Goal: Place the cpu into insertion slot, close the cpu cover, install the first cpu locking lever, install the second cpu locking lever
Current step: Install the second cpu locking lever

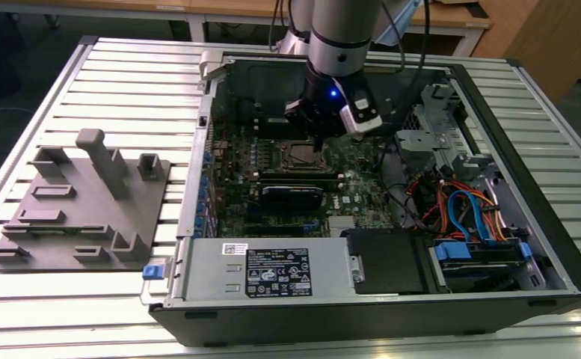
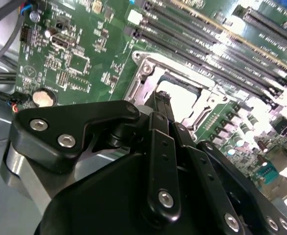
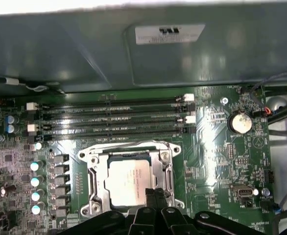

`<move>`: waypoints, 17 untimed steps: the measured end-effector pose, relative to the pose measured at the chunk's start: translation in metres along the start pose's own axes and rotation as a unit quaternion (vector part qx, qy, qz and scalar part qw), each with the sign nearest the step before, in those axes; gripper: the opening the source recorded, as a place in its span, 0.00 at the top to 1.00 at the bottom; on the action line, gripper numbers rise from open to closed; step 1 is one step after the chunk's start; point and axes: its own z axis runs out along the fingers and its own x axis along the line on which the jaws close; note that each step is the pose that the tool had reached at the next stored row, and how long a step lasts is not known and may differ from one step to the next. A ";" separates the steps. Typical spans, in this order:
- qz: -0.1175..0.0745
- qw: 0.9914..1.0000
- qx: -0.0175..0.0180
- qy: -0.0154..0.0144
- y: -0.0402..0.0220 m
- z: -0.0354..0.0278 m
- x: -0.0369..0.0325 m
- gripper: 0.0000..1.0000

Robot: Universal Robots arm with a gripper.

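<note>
**CPU seated, cover down, end effector at the socket edge**

The open computer case [image 1: 390, 224] lies flat on the slatted counter [image 1: 120, 67], side panel off, so the motherboard [image 1: 360, 179] faces up and the arm can come straight down into it. A grey fixture tray [image 1: 75, 206] sits on the counter at the exterior view's left, well apart from the case.

The arm [image 1: 338, 37] stands vertical over the board, wrist low inside the case, directly above the insertion slot [image 1: 298, 155]. That pose fits work at the socket rather than carrying.

In the first wrist view the insertion slot [image 3: 130, 183] sits just beside the long black memory slots [image 3: 114, 117]. The cpu [image 3: 129, 182] lies flat in it, silver top up, square to the rim. The cpu cover [image 3: 164, 169] appears to lie down around the chip as a silver frame, its centre showing through the cut-out. Whether either locking lever is latched cannot be told.

The end effector [image 3: 155, 196] has its black fingers pressed together, no gap visible, nothing pinched between them. The tips sit at the near edge of the cover frame, touching or just above it; contact cannot be confirmed. In the second wrist view the fingers [image 2: 163, 105] likewise point at that socket edge.
</note>
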 end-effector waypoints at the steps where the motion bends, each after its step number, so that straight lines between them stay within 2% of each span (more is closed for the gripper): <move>1: 0.000 1.000 0.000 0.000 -0.0006 0.0000 0.0000 0.89; 15: 0.000 1.000 0.000 0.000 -0.0008 0.0000 -0.0001 0.89; 16: 0.000 1.000 0.000 0.000 -0.0008 0.0000 -0.0001 0.89; 17: 0.000 1.000 0.000 0.002 -0.0010 0.0000 -0.0002 0.89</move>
